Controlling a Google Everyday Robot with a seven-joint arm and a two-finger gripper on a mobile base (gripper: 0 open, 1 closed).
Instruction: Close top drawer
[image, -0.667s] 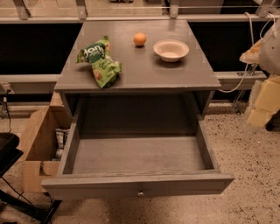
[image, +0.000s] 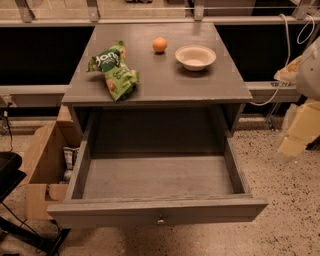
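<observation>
Below the front edge of the tabletop (image: 165, 82), the top drawer (image: 157, 177) is seen pulled far out toward the camera, its inside bare and its 1 small knob (image: 160, 220) at the centre of the flat front. Closing has not yet been started. A good push would probably be placed flat on the front, at or just beside the knob, and directed straight back into the cabinet. An off-centre push is judged likely to skew the wide drawer and jam it. No grasp should be needed.

Off the right edge of the tabletop, well apart from the drawer front, the pale tool (image: 299, 127) is seen only in part. It is almost fully open, and nothing is seen to be held or touched by it.

A green snack bag (image: 114, 70) lies near the left edge, with an orange (image: 159, 44) and a bowl (image: 195, 56) toward the back edge.
</observation>
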